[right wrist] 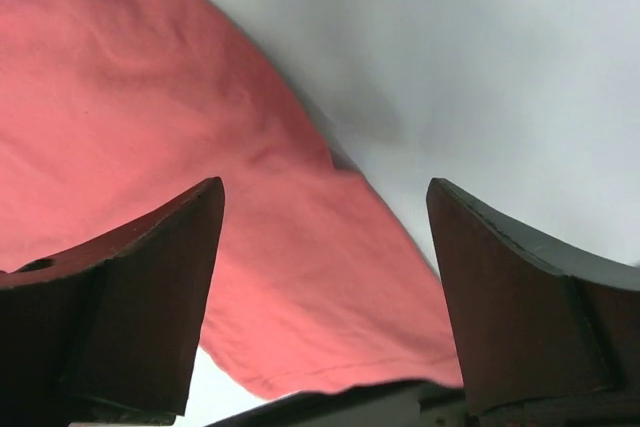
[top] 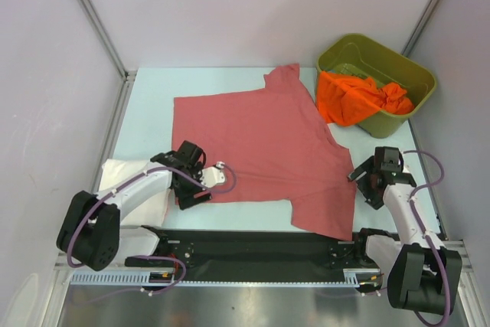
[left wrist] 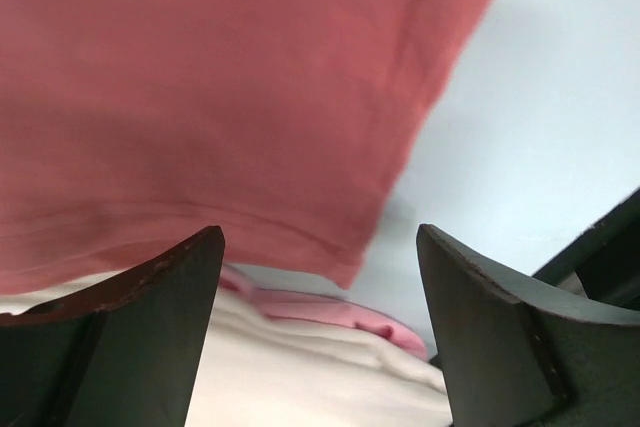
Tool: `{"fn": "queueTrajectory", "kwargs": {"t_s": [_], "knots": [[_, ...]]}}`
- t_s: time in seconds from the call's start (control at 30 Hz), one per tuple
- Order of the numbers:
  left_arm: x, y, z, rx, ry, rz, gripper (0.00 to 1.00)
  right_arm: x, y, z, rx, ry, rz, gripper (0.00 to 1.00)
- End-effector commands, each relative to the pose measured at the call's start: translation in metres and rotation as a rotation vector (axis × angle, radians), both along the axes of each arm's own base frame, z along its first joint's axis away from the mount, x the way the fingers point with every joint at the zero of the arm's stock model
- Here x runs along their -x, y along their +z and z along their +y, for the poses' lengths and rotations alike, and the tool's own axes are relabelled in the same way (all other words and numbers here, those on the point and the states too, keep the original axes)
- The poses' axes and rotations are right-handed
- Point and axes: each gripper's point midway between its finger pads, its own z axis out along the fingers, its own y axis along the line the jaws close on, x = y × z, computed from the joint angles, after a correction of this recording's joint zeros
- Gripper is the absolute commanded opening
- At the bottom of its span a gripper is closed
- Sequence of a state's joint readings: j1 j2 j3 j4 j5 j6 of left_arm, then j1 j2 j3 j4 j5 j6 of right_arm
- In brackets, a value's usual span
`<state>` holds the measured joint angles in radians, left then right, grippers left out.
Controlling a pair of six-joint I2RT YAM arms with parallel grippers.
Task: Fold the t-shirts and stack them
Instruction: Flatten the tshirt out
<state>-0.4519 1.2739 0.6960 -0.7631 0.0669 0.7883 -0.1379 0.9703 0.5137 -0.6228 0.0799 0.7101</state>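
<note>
From above, a red shirt point(top: 256, 147) lies spread flat on a pale blue worktop point(top: 145, 105). One sleeve points towards a bin point(top: 383, 50) holding an orange shirt point(top: 352, 97). A white shirt point(top: 122, 174) lies under the left arm. The left hand point(top: 205, 181) sits at the red shirt's near left corner, and the right hand point(top: 360, 176) sits at its right edge. Plain lilac walls and metal posts enclose the space.

Seen from the left wrist, the fingers point(left wrist: 150, 287) stand apart and empty. The red hem is just ahead of them, with white cloth below.

Seen from the right wrist, the fingers point(right wrist: 150, 257) are likewise apart, over the red edge and bare worktop.

For a neat fold, I judge each hand should pinch its edge fully. Both should then lift and carry together, keeping the cloth taut.
</note>
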Motion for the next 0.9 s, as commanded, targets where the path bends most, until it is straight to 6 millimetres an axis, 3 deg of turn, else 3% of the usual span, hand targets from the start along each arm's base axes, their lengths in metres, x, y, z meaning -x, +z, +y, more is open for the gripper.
{"fn": "queueTrajectory", "kwargs": {"t_s": [0.0,0.13,0.2,0.3,0.43,0.5,0.53,0.6,0.67,0.7,0.8,0.87], "knots": [[0.014,-0.011,0.011,-0.051,-0.037,0.000,0.83,0.007,0.027,-0.006,0.003,-0.112,0.032,0.88],[0.008,-0.025,0.026,-0.124,-0.026,-0.064,0.81,0.020,0.030,-0.007,0.014,-0.172,0.087,0.86],[0.004,-0.027,0.024,-0.116,-0.008,-0.077,0.78,0.028,0.021,0.002,-0.017,-0.166,0.112,0.78],[0.006,-0.023,0.017,-0.082,0.006,-0.064,0.62,0.044,0.006,0.008,-0.027,-0.182,0.175,0.70],[0.007,-0.019,0.011,-0.049,0.033,-0.058,0.31,0.063,-0.016,0.011,-0.023,-0.191,0.246,0.69],[0.004,-0.017,0.010,-0.039,0.055,-0.070,0.20,0.061,-0.023,0.014,-0.041,-0.193,0.243,0.69],[0.001,-0.016,0.011,-0.044,0.065,-0.085,0.06,0.067,-0.030,0.015,-0.043,-0.197,0.263,0.69],[-0.005,-0.012,0.011,-0.041,0.093,-0.114,0.00,0.063,-0.034,0.017,-0.032,-0.177,0.258,0.67],[-0.014,-0.005,0.011,-0.045,0.121,-0.149,0.00,0.061,-0.035,0.016,-0.016,-0.162,0.266,0.54],[-0.017,-0.001,0.012,-0.046,0.141,-0.165,0.00,0.059,-0.035,0.017,-0.017,-0.158,0.264,0.30],[-0.040,0.024,0.016,-0.036,0.217,-0.259,0.00,0.045,-0.027,0.024,-0.052,-0.117,0.215,0.00],[-0.059,0.053,0.018,-0.013,0.269,-0.333,0.00,0.033,-0.012,0.027,-0.057,-0.079,0.164,0.00]]}}
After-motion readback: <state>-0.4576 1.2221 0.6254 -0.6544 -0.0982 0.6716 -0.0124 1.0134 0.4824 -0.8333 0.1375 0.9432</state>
